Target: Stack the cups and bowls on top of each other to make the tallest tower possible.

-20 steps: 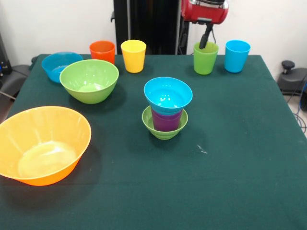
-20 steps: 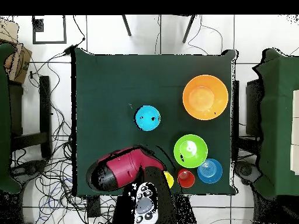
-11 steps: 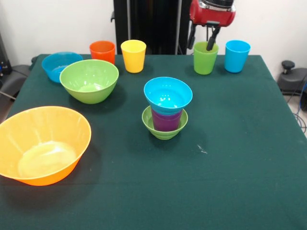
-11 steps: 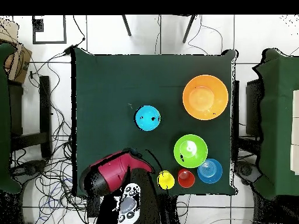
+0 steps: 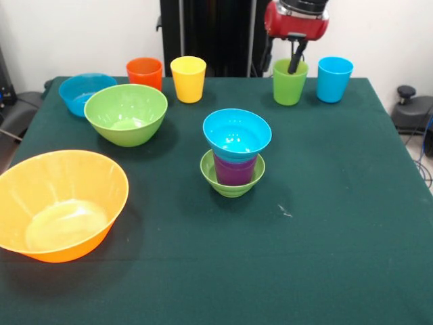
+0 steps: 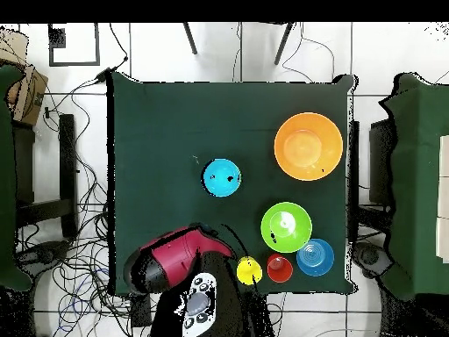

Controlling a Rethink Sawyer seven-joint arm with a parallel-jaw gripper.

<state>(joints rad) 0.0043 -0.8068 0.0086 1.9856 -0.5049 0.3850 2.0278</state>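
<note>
Mid-table stands the tower (image 5: 235,159) (image 6: 222,177): a small green bowl holding a purple cup, with a small blue bowl on top. The green cup (image 5: 289,82) stands at the far edge beside the light blue cup (image 5: 335,78). My gripper (image 5: 291,61) hangs in the air on the near side of the green cup and is open, with one finger (image 5: 295,57) in front of its rim. The cup rests on the table. Further left along the far edge are the yellow cup (image 5: 188,78) (image 6: 249,270) and the orange cup (image 5: 145,72) (image 6: 279,268). In the overhead view the arm (image 6: 171,259) hides the green and light blue cups.
The medium green bowl (image 5: 126,114) (image 6: 286,226) and the medium blue bowl (image 5: 84,93) (image 6: 315,257) sit at the far left. The large orange bowl (image 5: 59,203) (image 6: 308,146) is at the near left. Dark green cloth covers the table (image 5: 325,223).
My gripper moved slightly right, on the near side of the green cup, and its finger is outside the cup. The cups and bowls have not moved.
</note>
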